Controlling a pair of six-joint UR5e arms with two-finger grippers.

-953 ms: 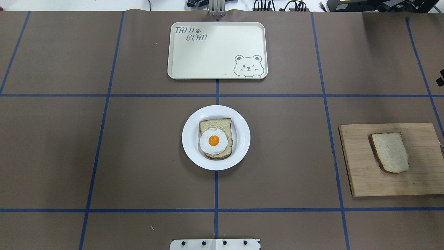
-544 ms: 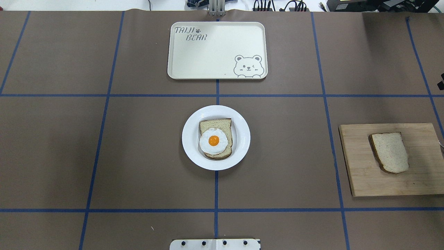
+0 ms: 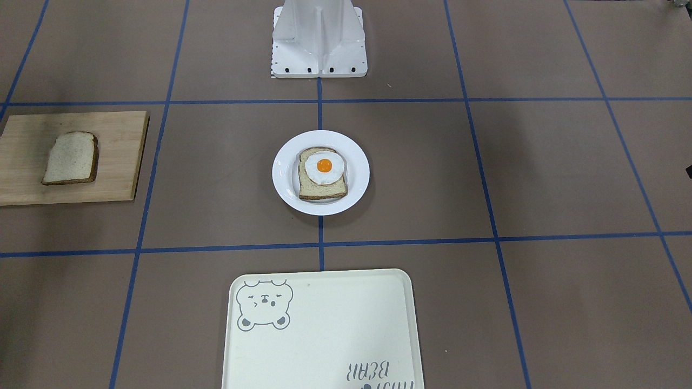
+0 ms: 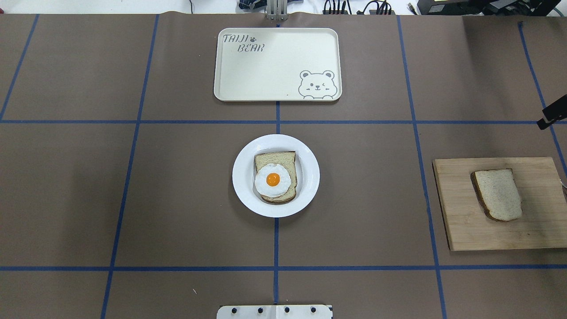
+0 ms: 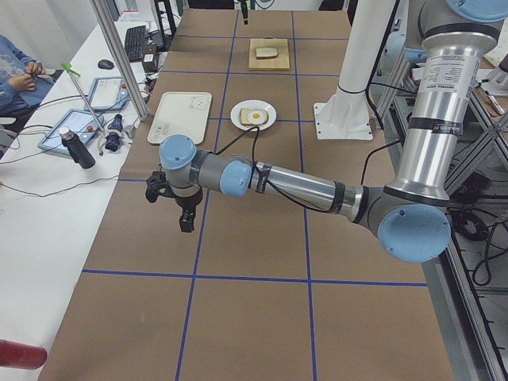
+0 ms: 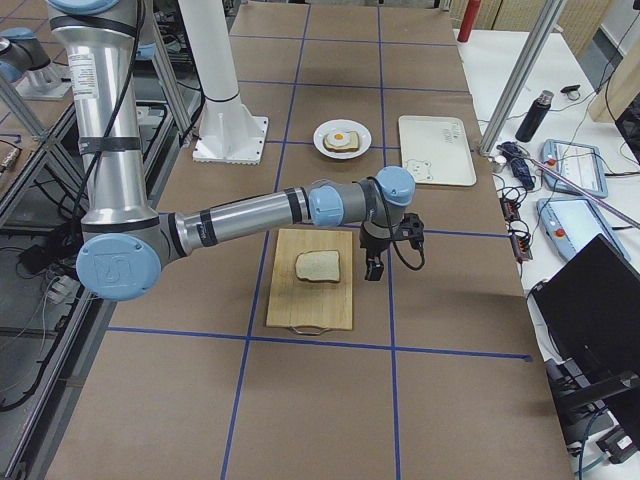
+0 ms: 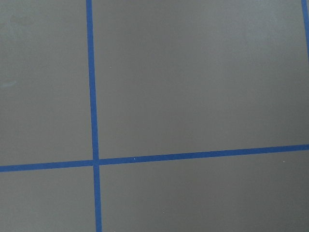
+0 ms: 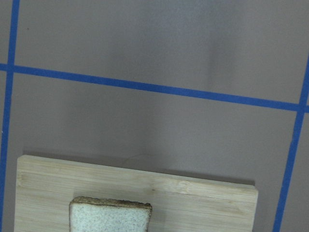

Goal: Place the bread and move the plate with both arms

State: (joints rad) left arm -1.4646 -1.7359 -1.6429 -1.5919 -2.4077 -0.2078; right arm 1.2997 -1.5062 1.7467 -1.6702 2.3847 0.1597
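The plain bread [image 4: 498, 195] lies on a wooden board [image 4: 460, 221] at the table's right; it also shows in the right wrist view [image 8: 110, 217]. The white plate [image 4: 310, 177] sits at the table's middle and holds a second slice topped with a fried egg [image 4: 273, 179]. My right gripper [image 4: 549, 118] is a black tip at the overhead view's right edge, hovering just past the board's far edge [image 6: 375, 262]; I cannot tell if it is open. My left gripper [image 5: 184, 216] hangs over bare table far left of the plate, and its jaws are unclear.
A cream tray with a bear drawing [image 4: 274, 66] lies beyond the plate at the table's far side. The robot's white base plate [image 4: 274, 311] is at the near edge. Blue tape lines cross the brown table cover.
The right gripper's black tip has come further into the overhead view from the right edge, moving toward the board. The bread, plate and tray have not moved.
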